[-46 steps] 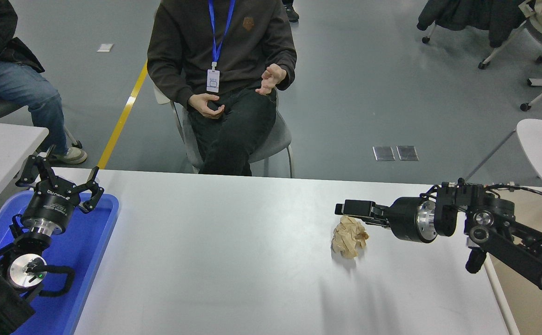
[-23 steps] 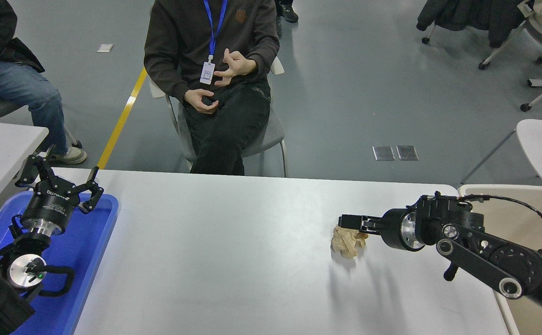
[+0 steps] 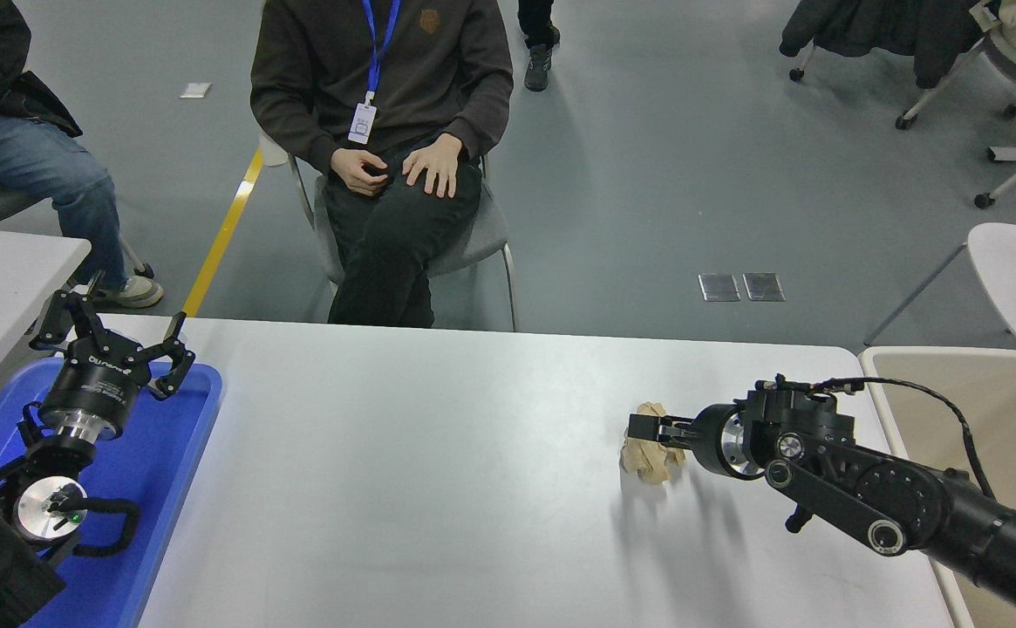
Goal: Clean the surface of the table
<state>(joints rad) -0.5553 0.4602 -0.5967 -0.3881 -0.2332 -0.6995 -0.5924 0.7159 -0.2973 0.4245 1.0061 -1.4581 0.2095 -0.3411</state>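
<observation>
Since the earlier frames the right arm has dropped lower and its right gripper [image 3: 647,429] has come down onto the crumpled brown paper ball [image 3: 650,453], which sits where it was on the right half of the table surface [image 3: 438,488]; the seated person's hands have come to rest on their lap. In the head view the black fingers overlap the wad's top, but whether they pinch it I cannot tell. The left gripper [image 3: 115,336] hangs spread open over the blue tray [image 3: 167,488] (parked). The risk I see: a shallow bite on springy paper could slip, or nudge the wad away.
</observation>
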